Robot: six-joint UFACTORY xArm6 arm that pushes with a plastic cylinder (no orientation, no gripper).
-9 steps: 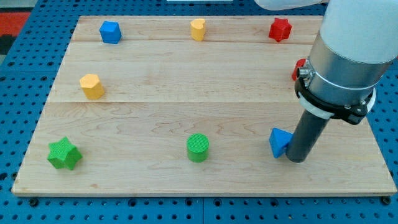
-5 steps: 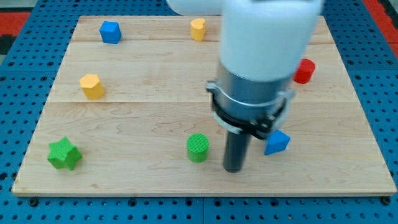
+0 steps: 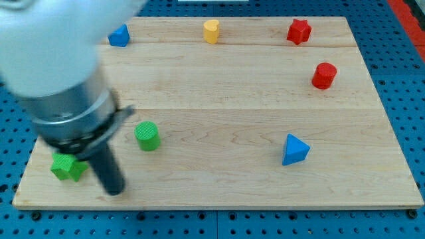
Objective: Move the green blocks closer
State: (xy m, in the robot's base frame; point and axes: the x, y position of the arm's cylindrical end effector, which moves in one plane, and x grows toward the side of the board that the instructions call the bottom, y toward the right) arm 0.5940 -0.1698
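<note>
While the green cylinder [image 3: 147, 136] sits near the green star block [image 3: 68, 166] at the view's lower left, a gap remains between them. My tip [image 3: 115, 191], a plain rod with no tool to open or close, rests on the table [image 3: 226, 99] just right of the star and below the cylinder. To close the gap well, I judge the tip should go round to the cylinder's far right side and push left and slightly down, slowly, through its centre.
</note>
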